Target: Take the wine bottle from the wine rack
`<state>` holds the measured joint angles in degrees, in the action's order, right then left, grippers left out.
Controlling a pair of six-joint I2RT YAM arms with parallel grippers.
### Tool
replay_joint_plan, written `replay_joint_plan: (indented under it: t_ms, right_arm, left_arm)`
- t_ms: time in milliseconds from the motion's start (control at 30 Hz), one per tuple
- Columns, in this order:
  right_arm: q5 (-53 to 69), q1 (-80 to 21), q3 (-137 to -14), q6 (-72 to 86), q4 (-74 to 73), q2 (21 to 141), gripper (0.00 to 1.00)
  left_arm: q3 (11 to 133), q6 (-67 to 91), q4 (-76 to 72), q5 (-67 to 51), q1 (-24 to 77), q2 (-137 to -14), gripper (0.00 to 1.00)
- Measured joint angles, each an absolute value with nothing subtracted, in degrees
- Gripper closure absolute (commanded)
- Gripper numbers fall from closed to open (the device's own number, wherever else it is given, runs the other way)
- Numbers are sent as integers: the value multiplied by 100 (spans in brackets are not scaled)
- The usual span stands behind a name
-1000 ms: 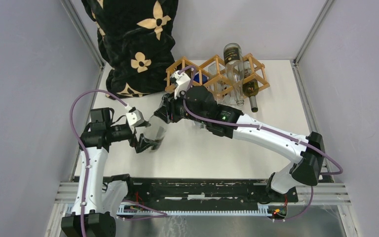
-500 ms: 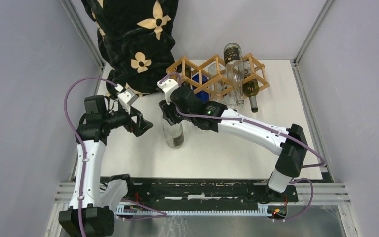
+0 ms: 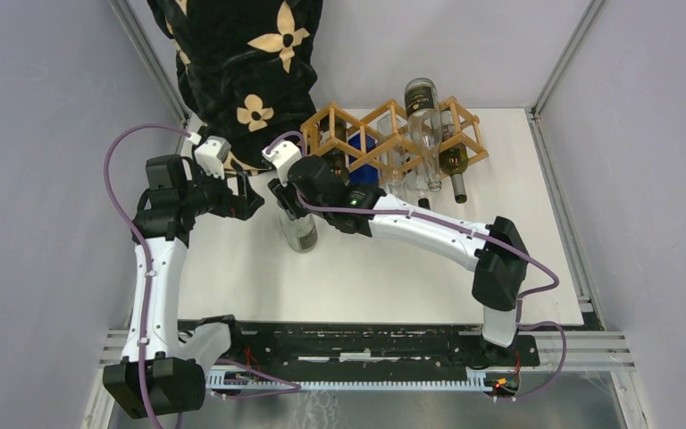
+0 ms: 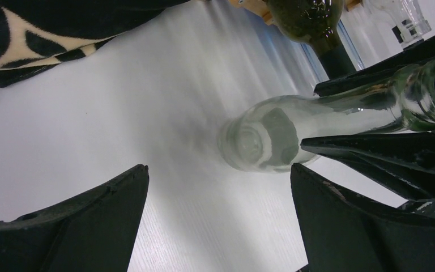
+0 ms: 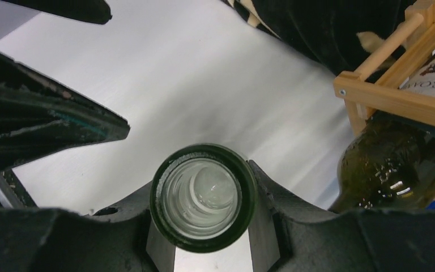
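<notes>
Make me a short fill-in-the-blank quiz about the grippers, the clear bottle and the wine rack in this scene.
1. The right gripper grips the clear bottle at its ___.
2. The left gripper is ___ and holds nothing.
3. The wine rack is built of thin ___ sticks.
Missing words: neck; open; wooden.

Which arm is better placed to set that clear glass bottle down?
Right. The right fingers clamp the neck of the clear glass bottle, upright and away from the tan wooden rack. The left fingers are open, holding nothing.
</notes>
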<state>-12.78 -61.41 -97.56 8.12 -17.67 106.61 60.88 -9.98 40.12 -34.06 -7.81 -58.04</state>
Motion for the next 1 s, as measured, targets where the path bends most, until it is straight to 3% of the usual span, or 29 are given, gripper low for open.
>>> replay_joint_plan:
  t_ms: [200, 233, 400, 600, 1000]
  right_arm:
    - [-1365, -6141, -9756, 701, -1406, 10809, 100]
    - [-1374, -6139, -9756, 696, -1369, 10829, 95]
    - [-1380, -6139, -9756, 705, -1278, 10862, 35]
    - [-1347, -6141, -9771, 740, -1166, 10742, 4]
    - [-1356, -5946, -9806, 910, -1959, 9419, 2]
  left_arm:
    - [6055, -956, 4014, -3247, -781, -5636, 0]
    - [6055, -956, 4021, -3247, -781, -5629, 0]
    - [6055, -963, 4064, -3277, -792, -5631, 0]
    - [6020, -1085, 4117, -3470, -792, -5623, 0]
    - [5889, -1393, 4165, -4313, -766, -5352, 1]
